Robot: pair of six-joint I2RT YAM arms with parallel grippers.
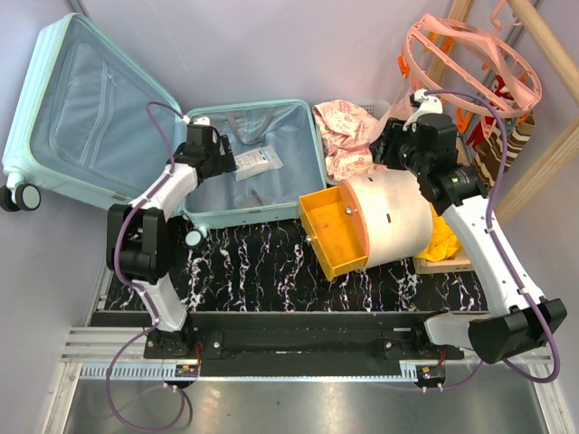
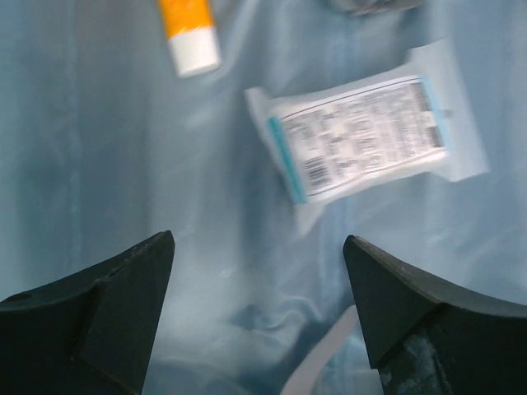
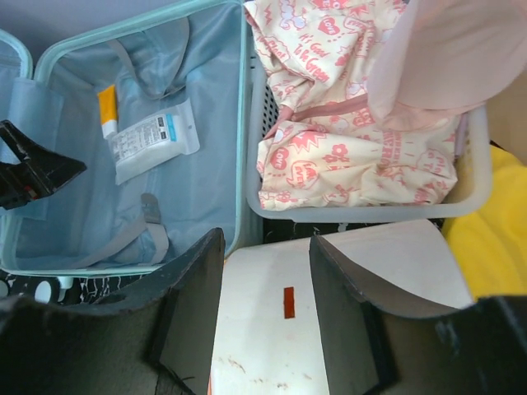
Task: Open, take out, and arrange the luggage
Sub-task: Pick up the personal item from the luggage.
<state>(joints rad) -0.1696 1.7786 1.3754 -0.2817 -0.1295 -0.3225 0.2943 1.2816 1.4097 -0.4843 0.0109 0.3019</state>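
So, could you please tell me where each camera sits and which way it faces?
Top external: above and behind, looking down on the open luggage; both arms show.
Left wrist: over the luggage lining, facing a white packet; left gripper open below.
Right wrist: above the cream cylinder, facing luggage and basket; right gripper shows.
Shared: all see the packet.

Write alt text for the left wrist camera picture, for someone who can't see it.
A white printed packet lies on the blue-grey lining of the open suitcase, with an orange-and-white tube at the top edge. Two dark jaws stand wide apart below, holding nothing.
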